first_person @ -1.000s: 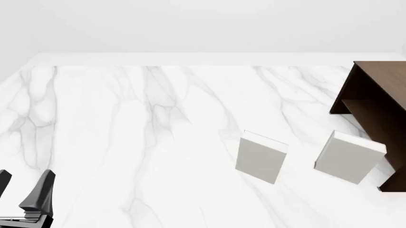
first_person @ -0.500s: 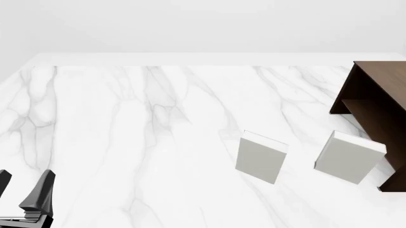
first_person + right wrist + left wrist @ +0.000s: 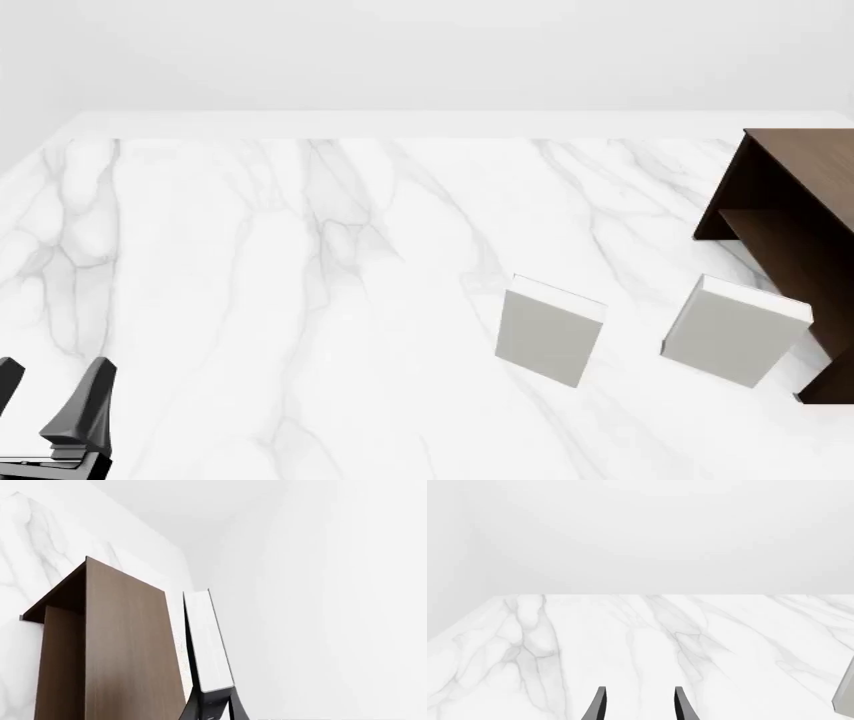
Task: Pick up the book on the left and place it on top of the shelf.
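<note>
R hand (image 3: 212, 711) grips book (image 3: 208, 640) (by shelf (image 3: 113, 645)) | L hand (image 3: 54, 405) open

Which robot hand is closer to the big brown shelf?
Right. The right gripper faces the shelf close up; the left gripper sits far across the table.

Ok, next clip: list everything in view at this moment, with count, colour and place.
table: one, white marble with grey veins, under everything
left book: one, light grey, right of the table's centre
right book: one, light grey, close beside the shelf's front
shelf: one, dark brown wood, at the table's right edge, partly out of the front view
left claw: one, black, low at the near left, fingers apart with nothing between them
right claw: one, black, seen only in its own wrist view, pointing toward the shelf; open or shut unclear
</note>
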You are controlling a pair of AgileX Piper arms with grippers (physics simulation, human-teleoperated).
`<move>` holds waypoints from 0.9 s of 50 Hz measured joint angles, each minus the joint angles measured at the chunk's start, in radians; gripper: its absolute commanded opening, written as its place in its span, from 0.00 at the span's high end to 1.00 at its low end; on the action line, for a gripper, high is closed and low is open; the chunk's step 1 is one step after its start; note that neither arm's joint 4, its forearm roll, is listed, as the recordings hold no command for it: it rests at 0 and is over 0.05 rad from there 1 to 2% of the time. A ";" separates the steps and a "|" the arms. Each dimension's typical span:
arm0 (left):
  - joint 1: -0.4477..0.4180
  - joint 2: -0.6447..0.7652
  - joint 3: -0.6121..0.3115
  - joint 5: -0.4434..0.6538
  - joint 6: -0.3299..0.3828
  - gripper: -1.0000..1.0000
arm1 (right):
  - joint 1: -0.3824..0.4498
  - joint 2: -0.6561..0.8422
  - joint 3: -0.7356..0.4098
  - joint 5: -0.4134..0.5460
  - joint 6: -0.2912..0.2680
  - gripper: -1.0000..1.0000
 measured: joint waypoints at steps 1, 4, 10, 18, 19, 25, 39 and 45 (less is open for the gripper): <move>0.000 0.000 0.000 0.000 0.000 0.00 | -0.001 0.004 0.000 -0.003 0.000 1.00; 0.000 0.000 0.000 0.000 0.000 0.00 | -0.002 0.017 -0.001 -0.013 -0.002 1.00; 0.000 0.000 0.000 0.000 0.000 0.00 | -0.006 0.042 -0.001 -0.032 -0.006 1.00; 0.000 0.000 0.000 0.000 0.000 0.00 | -0.014 0.071 0.002 -0.056 -0.009 1.00; 0.000 0.000 0.000 0.000 0.000 0.00 | -0.015 0.074 0.003 -0.058 -0.010 1.00; 0.000 0.000 0.000 0.000 0.000 0.00 | -0.021 0.087 0.003 -0.069 -0.014 1.00; 0.000 0.000 0.000 0.000 0.000 0.00 | -0.036 0.115 0.007 -0.096 -0.019 1.00; 0.000 0.000 0.000 0.000 0.000 0.00 | -0.040 0.133 0.010 -0.111 -0.020 1.00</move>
